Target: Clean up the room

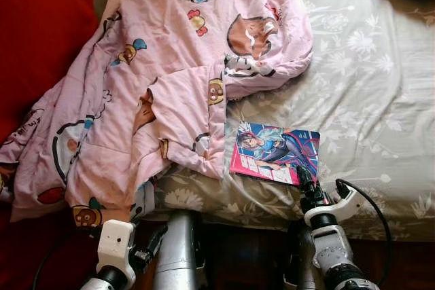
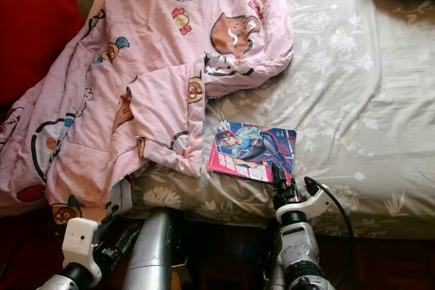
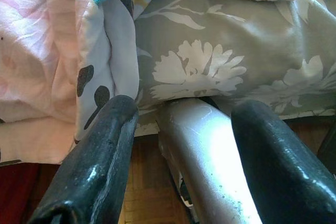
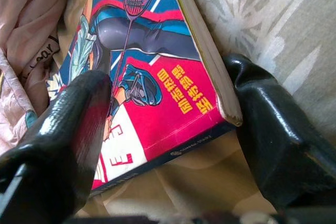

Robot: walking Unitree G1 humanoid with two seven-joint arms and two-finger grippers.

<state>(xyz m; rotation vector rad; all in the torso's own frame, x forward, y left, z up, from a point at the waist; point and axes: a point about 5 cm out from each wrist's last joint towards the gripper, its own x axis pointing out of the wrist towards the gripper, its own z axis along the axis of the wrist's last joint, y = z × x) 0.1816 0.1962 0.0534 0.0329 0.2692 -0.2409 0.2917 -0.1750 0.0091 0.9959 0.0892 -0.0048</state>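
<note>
We're at the bed, its grey flowered sheet carrying a pink cartoon blanket on our left and a comic book lying flat near the front edge, just beside the blanket's hem. Our right gripper reaches up from below, silver arm nearly upright, fingers spread wide and straddling the book's near corner (one finger over the cover, the other outside the page edge), not clamped. Our left gripper hangs low by the mattress side under the blanket's overhang, fingers parted, holding nothing.
</note>
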